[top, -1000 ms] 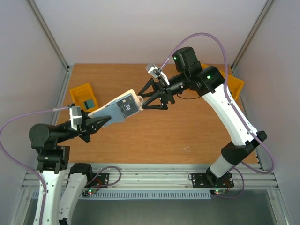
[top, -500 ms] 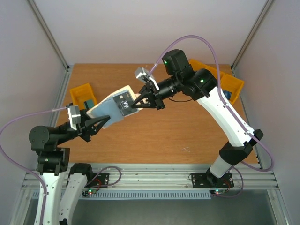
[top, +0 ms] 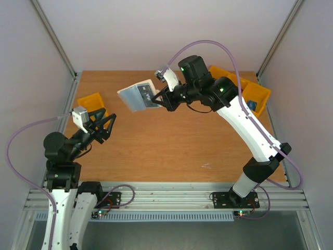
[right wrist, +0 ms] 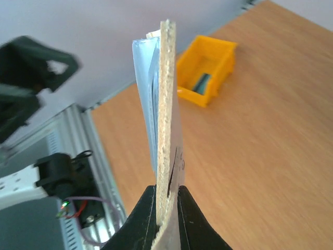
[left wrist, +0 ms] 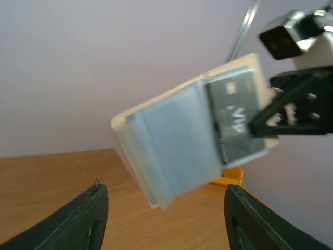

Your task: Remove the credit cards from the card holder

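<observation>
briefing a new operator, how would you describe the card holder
Above the wooden table, find the right gripper. Clamped there in mid-air is the card holder, flat and pale with a dark card marked VIP, unlike the yellow bins sitting on the table.

The dark credit card (left wrist: 237, 117) seated in the card holder (left wrist: 177, 151) carries the pale letters "VIP", tilted with the card. Smaller marks above these letters are too blurred to read. No other text is legible.
</observation>
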Motion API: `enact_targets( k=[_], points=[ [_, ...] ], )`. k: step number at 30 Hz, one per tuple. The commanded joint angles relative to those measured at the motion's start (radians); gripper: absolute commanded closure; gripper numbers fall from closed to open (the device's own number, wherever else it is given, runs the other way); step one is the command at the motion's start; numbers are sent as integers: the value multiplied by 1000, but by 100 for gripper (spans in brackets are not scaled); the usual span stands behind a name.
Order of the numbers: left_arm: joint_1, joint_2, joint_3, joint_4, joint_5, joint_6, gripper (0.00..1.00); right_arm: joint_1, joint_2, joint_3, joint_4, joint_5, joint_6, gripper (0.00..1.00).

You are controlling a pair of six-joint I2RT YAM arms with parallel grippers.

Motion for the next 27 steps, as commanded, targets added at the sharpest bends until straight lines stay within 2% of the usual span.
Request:
enact_targets(
  k=[1, 3, 5, 7, 10, 12, 17, 21, 24, 27],
  points=[
    [3, -15, 19, 116, 142, 29, 44, 3, -7, 3, 18, 221, 93, 99],
    [3, 1, 26, 209, 252, -3, 55, 9, -3, -1, 28, 195, 104, 99],
    [-1, 30, 23, 304, 308, -110, 63, 29, 3, -2, 52, 132, 94, 99],
    [-9, 63, 28, 330, 279, -248, 73, 52, 12, -1, 84, 78, 76, 99],
    [-17, 102, 35, 357, 260, -278, 80, 82, 34, 18, 101, 38, 49, 99],
    [-73, 118, 38, 372, 278, -279, 80, 94, 51, 43, 94, 15, 35, 99],
    [-126, 134, 34, 351, 275, -239, 80, 98, 69, 67, 102, -100, 11, 99],
    [-105, 115, 9, 337, 133, -296, 77, 99, 73, 83, 82, -195, -30, 99],
    [-84, 103, -15, 333, 128, -355, 77, 99, 61, 77, 77, -263, -59, 99],
    [-81, 96, -16, 317, 156, -343, 77, 99, 57, 74, 74, -306, -75, 99]
  ],
)
